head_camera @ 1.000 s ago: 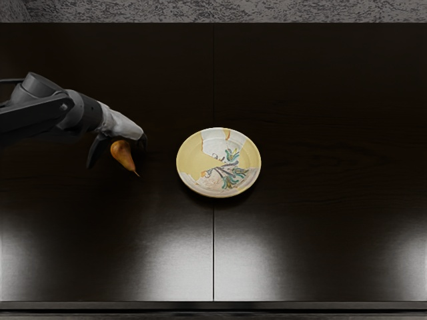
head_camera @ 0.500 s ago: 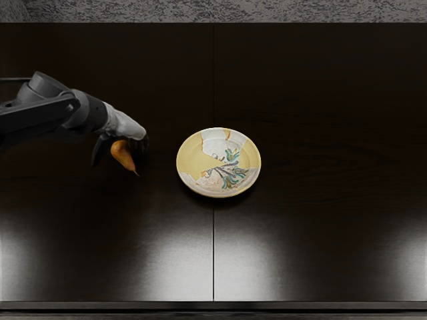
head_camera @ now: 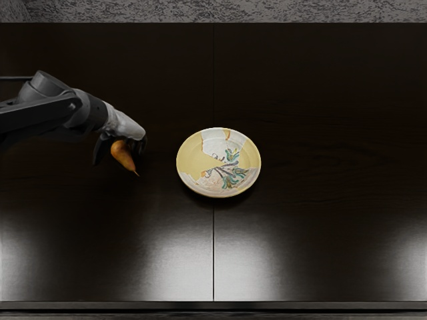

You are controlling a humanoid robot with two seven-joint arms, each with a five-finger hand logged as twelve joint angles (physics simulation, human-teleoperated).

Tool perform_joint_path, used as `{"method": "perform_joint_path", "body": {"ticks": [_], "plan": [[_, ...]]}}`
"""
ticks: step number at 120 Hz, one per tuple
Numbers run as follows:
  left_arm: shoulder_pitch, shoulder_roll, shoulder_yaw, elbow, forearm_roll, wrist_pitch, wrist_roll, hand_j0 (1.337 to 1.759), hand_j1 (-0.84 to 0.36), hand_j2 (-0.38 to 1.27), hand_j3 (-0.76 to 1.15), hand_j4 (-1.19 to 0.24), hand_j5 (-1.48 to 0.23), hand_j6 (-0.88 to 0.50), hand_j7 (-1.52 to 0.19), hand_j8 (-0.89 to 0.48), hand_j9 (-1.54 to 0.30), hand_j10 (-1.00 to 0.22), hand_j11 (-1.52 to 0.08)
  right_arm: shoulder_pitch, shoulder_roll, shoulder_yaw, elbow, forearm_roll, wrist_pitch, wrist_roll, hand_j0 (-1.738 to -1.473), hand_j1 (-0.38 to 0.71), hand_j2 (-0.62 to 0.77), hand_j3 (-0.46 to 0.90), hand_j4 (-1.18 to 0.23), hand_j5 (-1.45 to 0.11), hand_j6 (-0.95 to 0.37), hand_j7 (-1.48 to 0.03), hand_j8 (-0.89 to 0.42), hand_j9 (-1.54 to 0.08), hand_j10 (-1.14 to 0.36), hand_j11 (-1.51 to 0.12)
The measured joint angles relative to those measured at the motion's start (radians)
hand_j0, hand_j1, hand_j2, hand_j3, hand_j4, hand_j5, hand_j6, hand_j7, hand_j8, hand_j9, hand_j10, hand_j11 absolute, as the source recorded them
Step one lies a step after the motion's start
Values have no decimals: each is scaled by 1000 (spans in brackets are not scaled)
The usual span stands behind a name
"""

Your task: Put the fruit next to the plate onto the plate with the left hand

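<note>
A brown-orange pear lies on the dark table, stem pointing lower right, a short way left of the yellow patterned plate. My left hand comes in from the left edge and sits right over the pear's upper end. Its dark thumb hangs to the pear's left with a small gap, and the other fingers curve down on the pear's right. The fingers straddle the fruit without visibly clamping it. The plate holds nothing. The right arm does not show.
The dark glossy table runs across the whole view, with a seam down the middle and a grey stone wall along the far edge.
The left hand has crept slightly right over the pear and its thumb has swung in closer to the fruit. The pear and the plate have stayed put.
</note>
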Motion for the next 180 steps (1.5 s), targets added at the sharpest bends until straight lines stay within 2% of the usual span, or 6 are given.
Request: {"method": "perform_joint_path", "body": {"ticks": [37, 84, 112, 138, 180], "plan": [[3, -1, 0, -1, -3, 0, 0, 1658, -138, 82, 0, -407, -528, -407, -528, -403, -528, -407, -528, 0, 0, 0, 0, 0, 0, 0, -1658, -320, -5, 0, -24, -31, -24, -31, -24, -31, -24, -31], [-3, -12, -2, 4, -15, 0, 0, 1658, -158, 85, 0, -426, -547, -427, -547, -407, -550, -425, -550, 0, 0, 0, 0, 0, 0, 0, -1658, -320, -5, 0, -24, -31, -24, -31, -24, -31, -24, -31], [1, -58, -5, 52, -24, 0, 1, 1658, -150, 84, 0, -418, -541, -418, -541, -412, -542, -418, -542, 0, 0, 0, 0, 0, 0, 0, -1658, -320, -5, 0, -24, -31, -24, -31, -24, -31, -24, -31], [10, -61, -1, 97, -17, 23, 1, 1658, -145, 83, 0, -413, -536, -413, -536, -411, -536, -413, -536, 0, 0, 0, 0, 0, 0, 0, -1658, -320, -5, 0, -24, -31, -24, -31, -24, -31, -24, -31], [34, -86, 10, 125, -9, 91, 0, 1658, -138, 82, 0, -408, -529, -408, -529, -408, -529, -408, -529, 0, 0, 0, 0, 0, 0, 0, -1658, -320, -5, 0, -24, -31, -24, -31, -24, -31, -24, -31]]}}
